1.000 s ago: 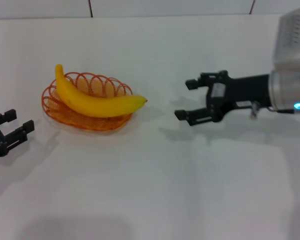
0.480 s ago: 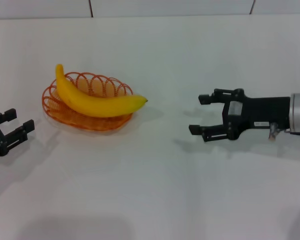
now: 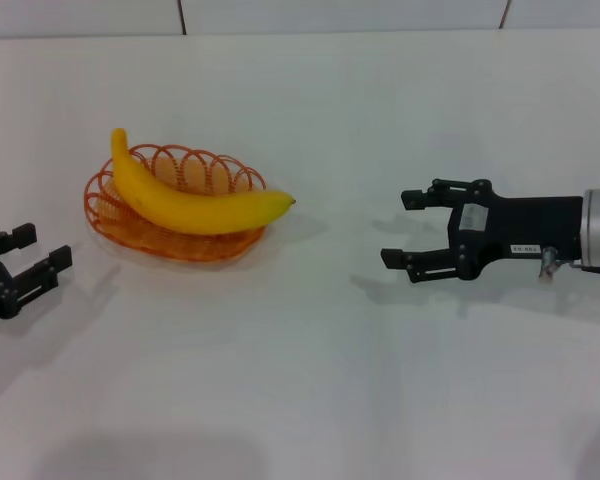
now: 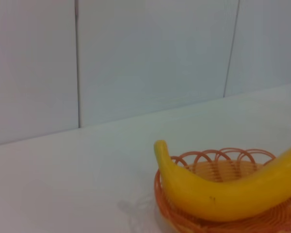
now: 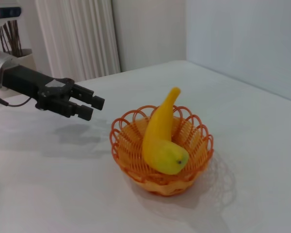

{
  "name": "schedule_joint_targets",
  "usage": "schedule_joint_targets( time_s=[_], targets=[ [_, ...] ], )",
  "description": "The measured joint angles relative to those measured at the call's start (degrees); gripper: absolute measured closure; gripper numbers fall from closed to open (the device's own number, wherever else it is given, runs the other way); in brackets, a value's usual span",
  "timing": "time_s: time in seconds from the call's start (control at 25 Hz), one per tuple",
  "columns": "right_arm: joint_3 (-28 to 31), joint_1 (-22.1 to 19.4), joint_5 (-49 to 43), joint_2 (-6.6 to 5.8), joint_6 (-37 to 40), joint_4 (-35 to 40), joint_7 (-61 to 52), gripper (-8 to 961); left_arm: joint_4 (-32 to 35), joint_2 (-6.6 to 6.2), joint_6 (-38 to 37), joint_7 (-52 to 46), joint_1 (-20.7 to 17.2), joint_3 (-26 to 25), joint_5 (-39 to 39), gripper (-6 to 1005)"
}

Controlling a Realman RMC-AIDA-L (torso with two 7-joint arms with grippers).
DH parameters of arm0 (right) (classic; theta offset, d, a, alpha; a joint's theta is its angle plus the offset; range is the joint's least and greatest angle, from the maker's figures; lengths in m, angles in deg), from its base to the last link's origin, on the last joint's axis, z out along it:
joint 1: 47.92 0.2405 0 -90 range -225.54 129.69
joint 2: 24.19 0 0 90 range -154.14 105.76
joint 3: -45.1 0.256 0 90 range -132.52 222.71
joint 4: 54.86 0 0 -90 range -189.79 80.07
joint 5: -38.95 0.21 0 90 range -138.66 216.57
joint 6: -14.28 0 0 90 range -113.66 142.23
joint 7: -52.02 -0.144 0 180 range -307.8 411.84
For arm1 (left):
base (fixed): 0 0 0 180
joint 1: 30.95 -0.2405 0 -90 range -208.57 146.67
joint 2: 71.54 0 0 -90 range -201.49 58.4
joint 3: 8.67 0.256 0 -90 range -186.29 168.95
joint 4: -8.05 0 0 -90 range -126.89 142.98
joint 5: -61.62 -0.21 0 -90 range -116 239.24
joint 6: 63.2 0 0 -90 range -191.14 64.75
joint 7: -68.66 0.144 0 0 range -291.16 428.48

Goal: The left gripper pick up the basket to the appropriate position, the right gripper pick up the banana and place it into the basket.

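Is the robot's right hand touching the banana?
Apart. The head view shows the right hand open, with bare white table between it and the banana, which lies in the basket.

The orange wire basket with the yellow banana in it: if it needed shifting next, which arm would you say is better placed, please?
Probably the left. The plain black left gripper sits open just beside the orange wire basket, which holds the yellow banana. The labelled black right gripper, also open, hangs much farther away across the white table.
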Motion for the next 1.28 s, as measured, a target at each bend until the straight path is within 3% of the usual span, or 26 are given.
schedule_joint_targets(
  time_s=[1.28],
  targets=[
    [1.0,-0.3,0.0,-0.02,0.3,-0.1,0.3,61,0.5,-0.36,-4.3,0.4,-0.2,-0.2,-4.3,406]
  ],
)
